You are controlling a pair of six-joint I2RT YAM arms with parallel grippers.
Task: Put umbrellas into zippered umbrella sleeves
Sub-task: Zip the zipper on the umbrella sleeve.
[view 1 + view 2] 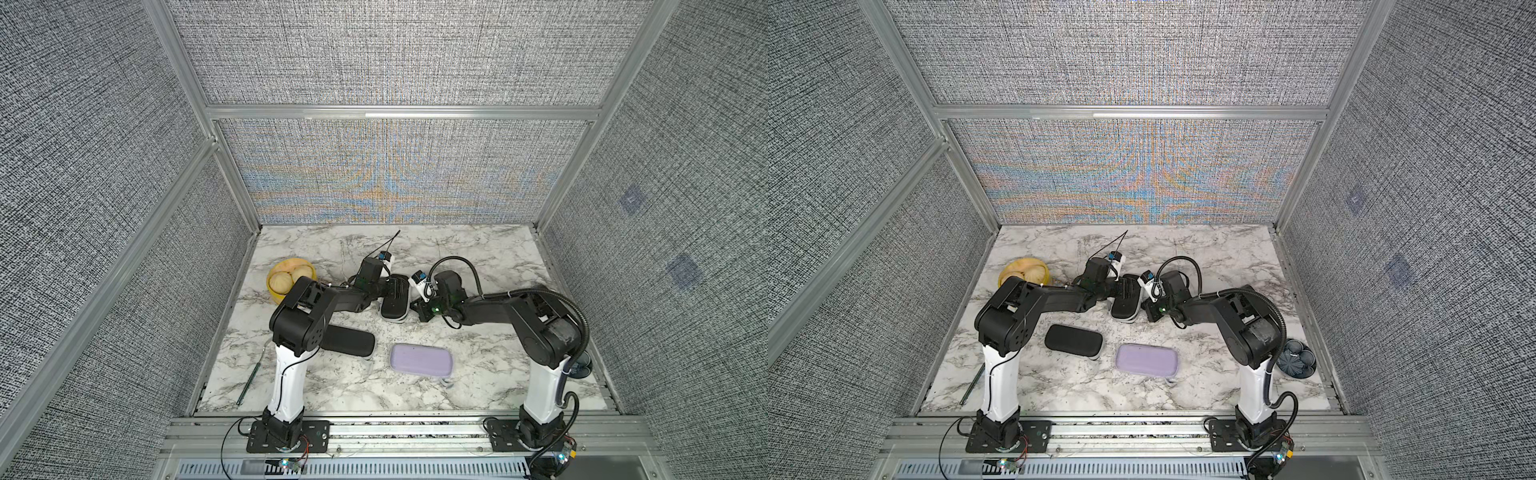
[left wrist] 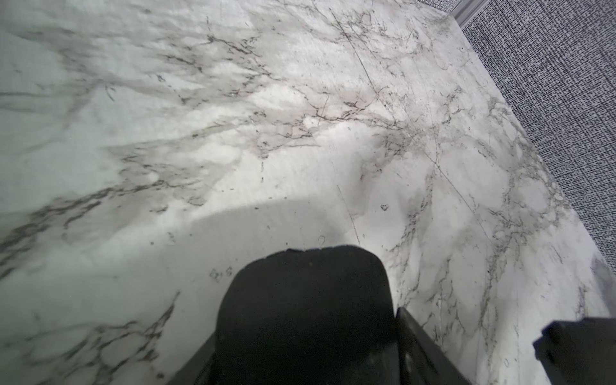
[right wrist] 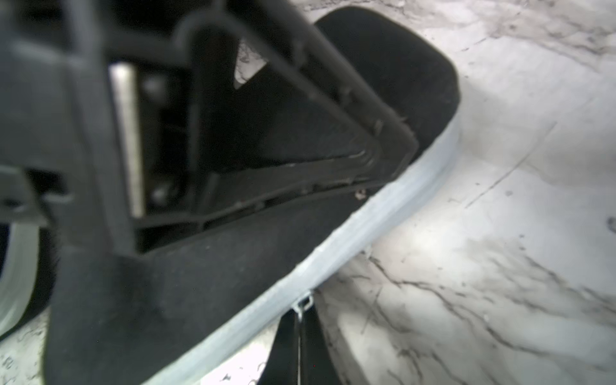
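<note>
Marble table (image 1: 478,266) with grey lines, grey cloth walls (image 1: 395,62) around. Left gripper (image 2: 306,323) half open, hugging black sleeve (image 2: 300,283); right gripper (image 3: 298,320) pinched tight on zipper pull (image 3: 305,302).

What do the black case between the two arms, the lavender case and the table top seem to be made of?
Black case: probably fabric over a stiff shell; matt, slightly fuzzy weave; pale zipper band, shiny metal-looking zipper pull. Lavender case: likely the same, matt, with a darker rim. Table top: marble look, grey veins on white; real stone or printed film, cannot tell.
</note>
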